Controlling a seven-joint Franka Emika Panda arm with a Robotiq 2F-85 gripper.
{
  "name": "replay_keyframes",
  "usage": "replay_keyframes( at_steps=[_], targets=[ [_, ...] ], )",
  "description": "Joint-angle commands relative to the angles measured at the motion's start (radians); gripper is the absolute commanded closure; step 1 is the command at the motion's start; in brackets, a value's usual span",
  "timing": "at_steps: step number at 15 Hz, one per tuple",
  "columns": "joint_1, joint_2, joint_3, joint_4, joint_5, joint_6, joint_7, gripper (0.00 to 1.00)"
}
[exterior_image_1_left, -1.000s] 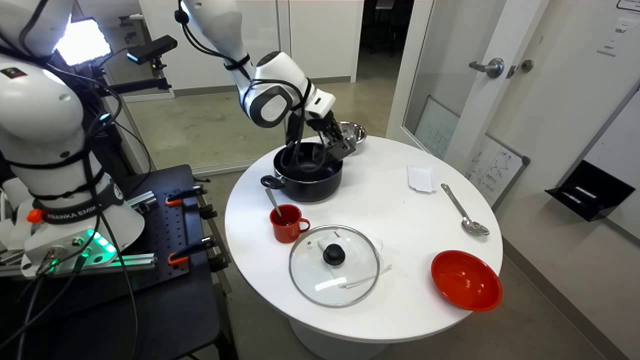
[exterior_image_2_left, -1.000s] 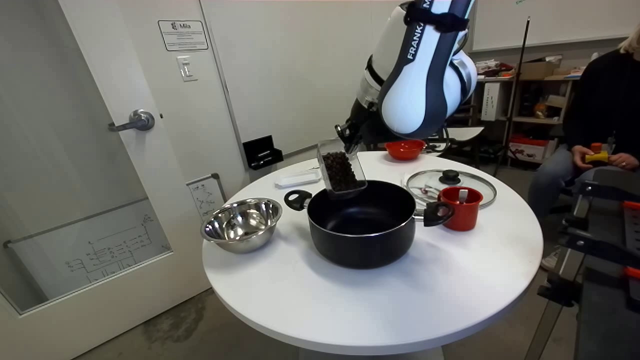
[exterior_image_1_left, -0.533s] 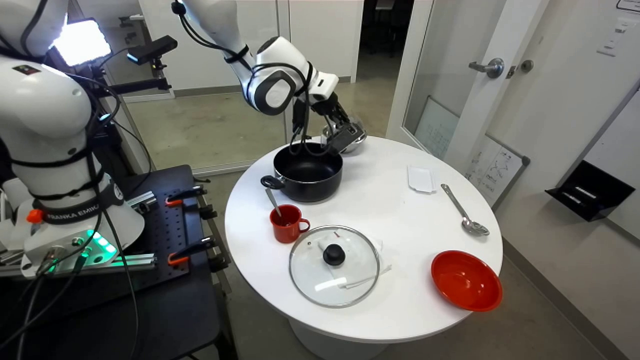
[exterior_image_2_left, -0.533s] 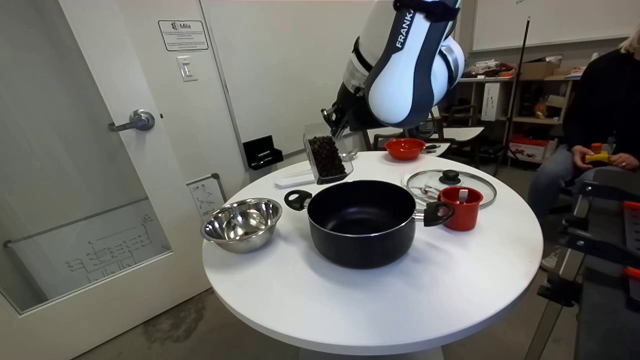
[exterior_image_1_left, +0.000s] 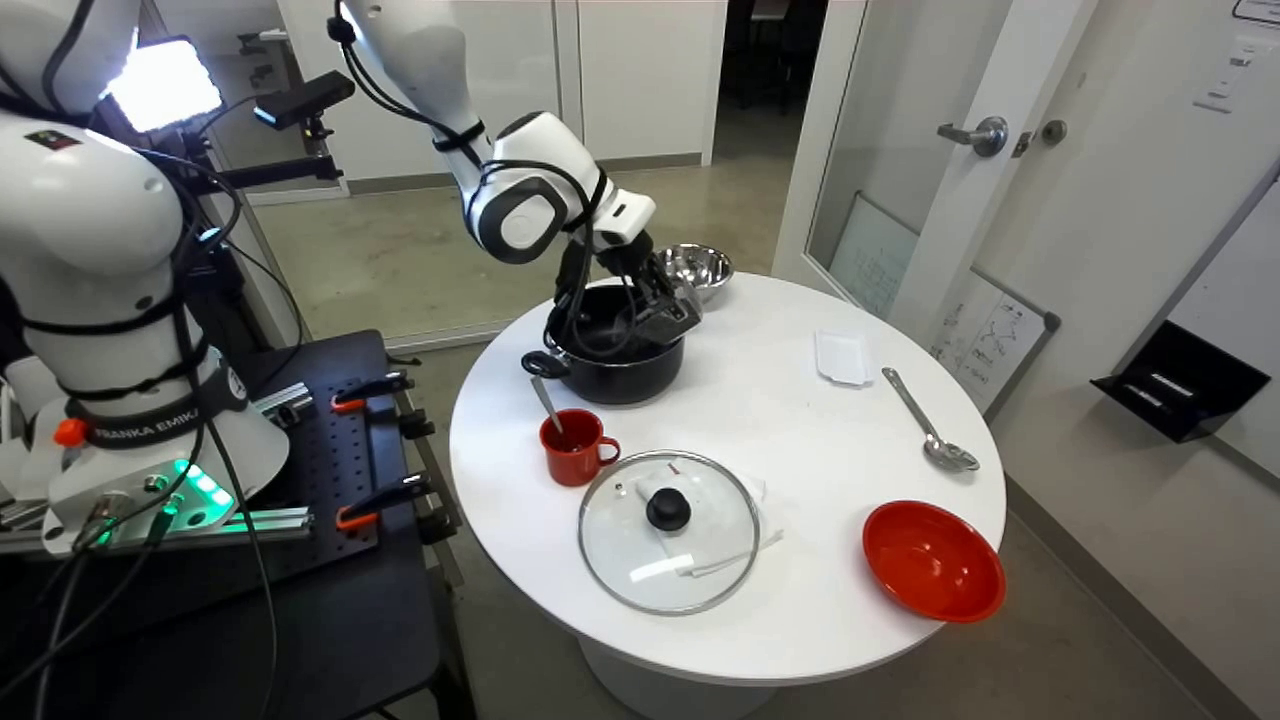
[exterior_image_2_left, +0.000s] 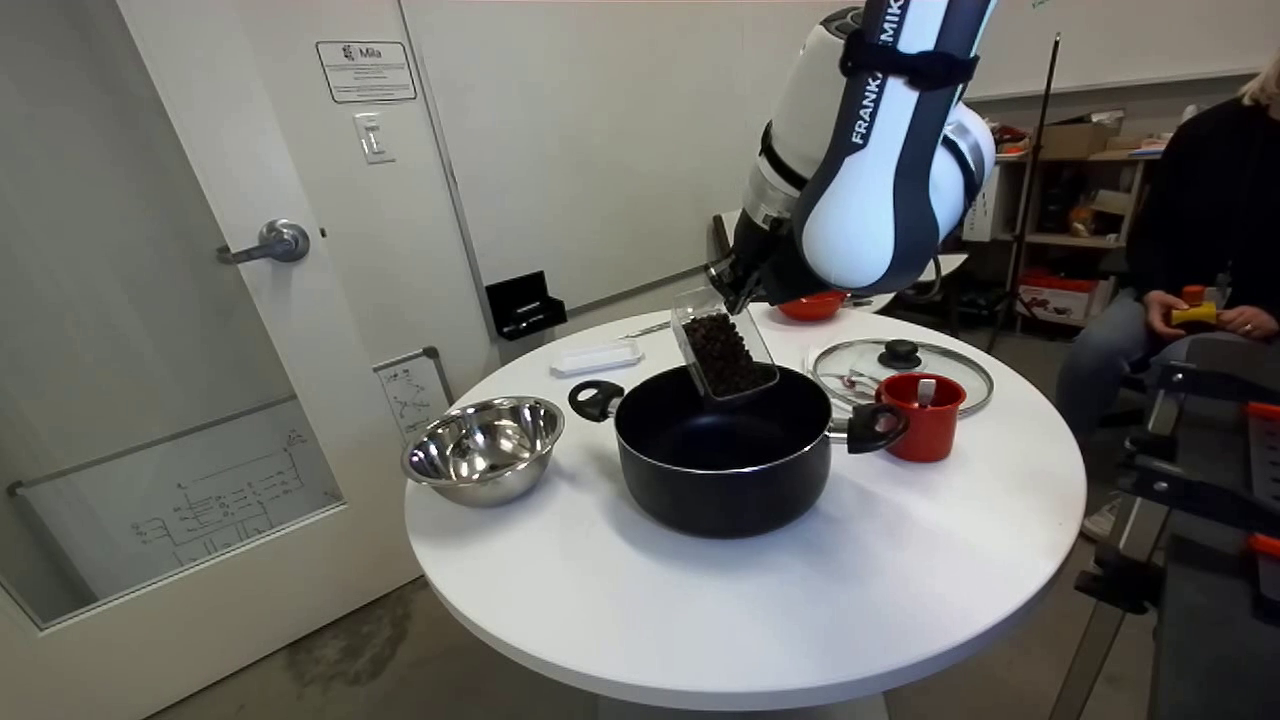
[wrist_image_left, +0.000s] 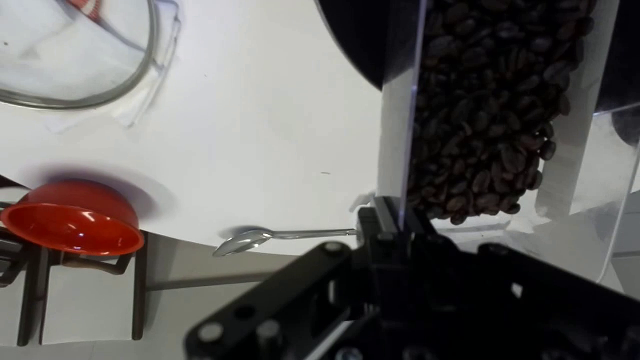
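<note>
One clear container (wrist_image_left: 580, 135) holds a load of dark brown beans (wrist_image_left: 480, 130), gathered toward its lower end. The gripper (wrist_image_left: 395, 220) is clamped on a side wall of this container, jaws brought together with the thin wall between them. Container attitude: tilted, raised off the table (exterior_image_2_left: 620, 610), lower end over the mouth of the black pot (exterior_image_2_left: 725, 505) as seen in an exterior view. Contact between container and pot rim cannot be determined. The pot stands upright; two black handles (exterior_image_2_left: 597, 400) project from opposite sides.

Adjacent to the pot, on one side, a steel bowl (exterior_image_2_left: 490, 488) stands near the table edge. Near the opposite handle stands a red mug (exterior_image_2_left: 922, 440) with a utensil (exterior_image_1_left: 545, 398) leaning in it. Just beside the mug, the glass lid (exterior_image_1_left: 640, 540) lies black knob (exterior_image_1_left: 668, 509) upward. Farther out are a white rectangular tray (exterior_image_1_left: 843, 358), a metal spoon (exterior_image_1_left: 926, 425) and, at the table edge, a red bowl (exterior_image_1_left: 933, 560); the spoon's scoop end faces the red bowl. A seated person (exterior_image_2_left: 1195, 220) is partly visible beyond the table in an exterior view.
</note>
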Motion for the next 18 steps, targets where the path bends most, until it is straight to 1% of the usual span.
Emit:
replay_keyframes(
  at_steps=[1,2,4,5,6,7,9,17,18],
  targets=[
    [-0.037,-0.064,0.057,-0.016,0.080,0.000,-0.111,0.99],
    [-0.019,-0.057,0.022,-0.029,-0.010,0.000,-0.022,0.99],
    [-0.021,-0.054,0.026,-0.033,-0.008,-0.017,-0.039,0.99],
    [-0.038,-0.053,0.056,-0.023,0.092,-0.036,-0.146,0.99],
    [-0.012,-0.049,0.012,-0.032,0.014,-0.064,-0.072,0.99],
    [-0.041,-0.026,0.065,-0.004,0.112,-0.026,-0.141,0.97],
    [-0.038,-0.025,0.056,-0.010,0.103,-0.045,-0.136,0.97],
    [-0.037,-0.025,0.055,-0.013,0.103,-0.046,-0.136,0.97],
    [-0.037,-0.025,0.055,-0.013,0.103,-0.046,-0.136,0.99]
  ],
)
